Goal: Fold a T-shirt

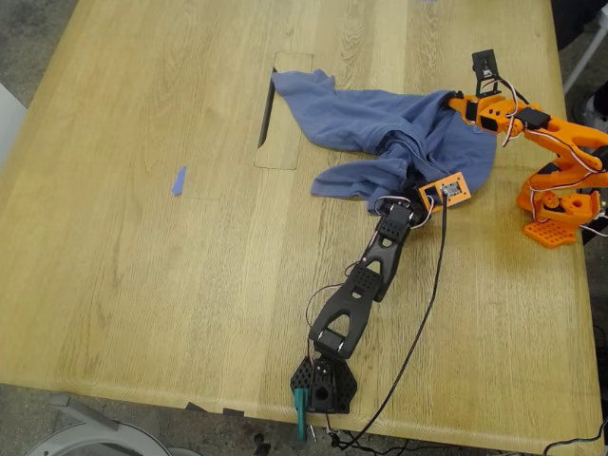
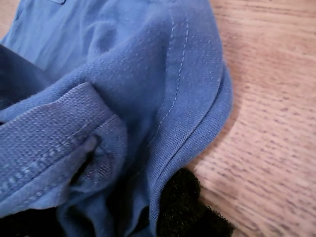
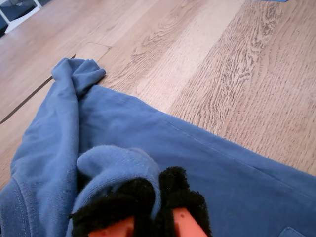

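Both pinching — my first gripper (image 2: 148, 217), my second gripper (image 3: 155, 197) — the T-shirt (image 1: 399, 128).

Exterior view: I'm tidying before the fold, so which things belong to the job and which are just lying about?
Job: T-shirt; my first pincer; my second pincer.
Lying about: small blue scrap; table.

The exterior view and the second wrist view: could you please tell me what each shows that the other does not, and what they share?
Only the exterior view shows both arms, a black one and an orange one, a small blue scrap lying apart on the wood, and the T-shirt's whole crumpled spread. Only the second wrist view shows my second gripper close up, its fuzzy black fingertips pinching a fold of cloth. Both show the T-shirt and the table.
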Controlling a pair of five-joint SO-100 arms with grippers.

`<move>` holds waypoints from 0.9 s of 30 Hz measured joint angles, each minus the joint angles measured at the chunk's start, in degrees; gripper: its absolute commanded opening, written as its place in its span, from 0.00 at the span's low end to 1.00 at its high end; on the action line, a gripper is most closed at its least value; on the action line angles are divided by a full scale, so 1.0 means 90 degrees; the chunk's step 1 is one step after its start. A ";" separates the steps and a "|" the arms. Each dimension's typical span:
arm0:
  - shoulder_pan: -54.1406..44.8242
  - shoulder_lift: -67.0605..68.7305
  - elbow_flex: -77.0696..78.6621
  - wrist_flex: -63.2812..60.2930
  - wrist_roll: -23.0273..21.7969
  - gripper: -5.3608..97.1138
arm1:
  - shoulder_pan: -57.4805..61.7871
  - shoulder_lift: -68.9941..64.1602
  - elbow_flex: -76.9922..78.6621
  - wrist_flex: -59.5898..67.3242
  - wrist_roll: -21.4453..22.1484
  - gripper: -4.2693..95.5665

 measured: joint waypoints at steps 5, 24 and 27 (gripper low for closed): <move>-0.0059 -0.0049 0.0000 0.0000 0.0156 0.33 | 0.0000 0.0000 0.0000 0.0000 0.0000 0.04; -0.0439 -0.0107 0.0000 -0.0322 0.0371 0.09 | 0.0000 0.0176 0.0039 0.0068 0.0049 0.04; -0.0488 -0.0137 0.0000 -0.0469 0.0186 0.05 | 0.0000 0.0176 0.0039 0.0127 0.0049 0.04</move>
